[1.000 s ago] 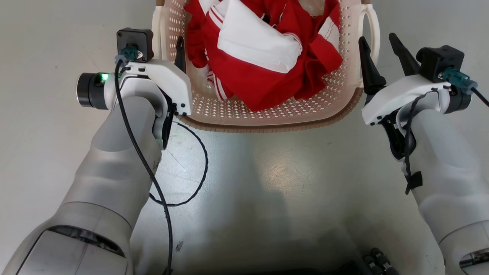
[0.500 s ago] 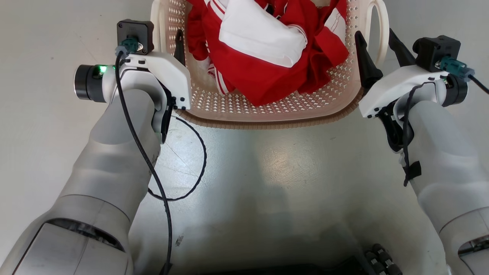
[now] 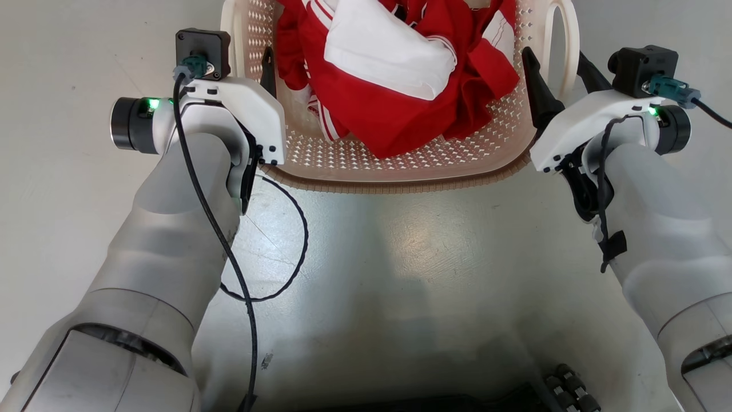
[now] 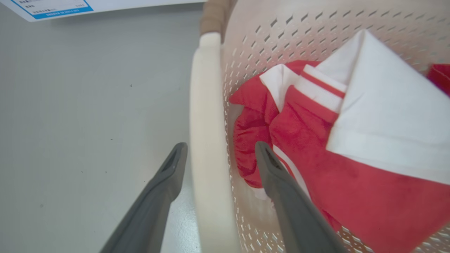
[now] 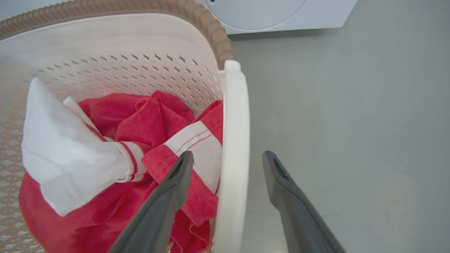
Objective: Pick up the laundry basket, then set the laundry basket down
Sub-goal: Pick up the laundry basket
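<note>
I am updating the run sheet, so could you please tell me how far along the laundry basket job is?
Done: the approach. The left end effector straddles the left handle of the laundry basket, and the right end effector straddles the right handle. In hand: the grasp, since both stand open. Left: closing on the handles, lifting the basket and setting it down.

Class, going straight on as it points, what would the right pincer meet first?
Likely the white handle of the laundry basket, straddled by the open fingers of the right pincer; depth unclear.
</note>
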You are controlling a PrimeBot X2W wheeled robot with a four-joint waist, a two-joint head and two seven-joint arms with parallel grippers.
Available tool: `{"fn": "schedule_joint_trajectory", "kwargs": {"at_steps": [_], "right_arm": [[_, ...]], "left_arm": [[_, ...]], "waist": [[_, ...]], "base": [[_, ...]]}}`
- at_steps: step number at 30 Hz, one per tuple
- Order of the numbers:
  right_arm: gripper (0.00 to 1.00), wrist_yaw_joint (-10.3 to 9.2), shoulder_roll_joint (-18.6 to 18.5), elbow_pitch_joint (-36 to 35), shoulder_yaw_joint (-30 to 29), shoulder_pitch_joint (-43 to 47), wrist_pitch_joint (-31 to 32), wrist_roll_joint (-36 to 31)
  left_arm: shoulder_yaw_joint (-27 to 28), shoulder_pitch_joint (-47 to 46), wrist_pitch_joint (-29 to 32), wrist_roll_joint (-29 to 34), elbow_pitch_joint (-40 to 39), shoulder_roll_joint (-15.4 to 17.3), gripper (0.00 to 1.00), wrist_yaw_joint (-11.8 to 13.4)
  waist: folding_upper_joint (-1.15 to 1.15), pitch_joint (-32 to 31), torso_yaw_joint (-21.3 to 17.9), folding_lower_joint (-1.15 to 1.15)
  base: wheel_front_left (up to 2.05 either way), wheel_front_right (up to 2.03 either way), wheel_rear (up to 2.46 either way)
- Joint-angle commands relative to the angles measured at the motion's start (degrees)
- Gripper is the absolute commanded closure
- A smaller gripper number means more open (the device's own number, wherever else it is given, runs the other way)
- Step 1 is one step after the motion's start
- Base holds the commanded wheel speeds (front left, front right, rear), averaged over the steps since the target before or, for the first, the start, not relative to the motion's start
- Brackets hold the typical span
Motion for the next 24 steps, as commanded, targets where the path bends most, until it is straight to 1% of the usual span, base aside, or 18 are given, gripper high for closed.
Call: {"fn": "schedule_joint_trajectory", "kwargs": {"at_steps": [1,10,19,20,23,24], "right_arm": [[0.0,0.34,0.9,0.4,1.7,1.4,-0.6,1.5],[0.0,0.34,0.4,2.5,6.1,0.0,-0.6,5.4],[0.0,0.34,0.0,2.3,8.6,-0.5,-0.6,8.1],[0.02,0.34,0.0,2.3,8.9,-0.5,-0.6,8.4],[0.24,0.34,-0.1,2.3,9.7,-0.6,-0.6,9.2],[0.53,0.34,-0.2,2.4,9.9,-0.7,-0.6,9.5]], "left_arm": [[0.1,-0.3,0.1,-0.6,-0.2,1.2,0.0,0.4],[-1.4,-0.6,0.3,-1.9,0.3,1.2,0.0,0.7],[-2.5,-1.0,0.2,-2.9,0.6,1.2,0.0,0.9],[-2.6,-1.1,0.2,-3.1,0.6,1.2,0.0,0.9],[-3.2,-1.3,0.1,-3.2,0.7,1.2,0.0,0.8],[-3.4,-1.4,0.1,-3.2,0.7,1.2,0.0,0.8]], "waist": [[0.0,0.0,0.0,0.0],[0.0,0.1,0.2,0.0],[0.0,0.3,0.2,0.0],[0.0,0.3,0.2,0.0],[0.0,0.4,0.2,0.0],[0.0,0.4,0.1,0.0]], "base": [[0.0,0.0,0.0],[0.0,0.0,0.0],[0.0,0.0,0.0],[0.0,0.0,0.0],[0.0,0.0,0.0],[0.0,0.0,0.0]]}}
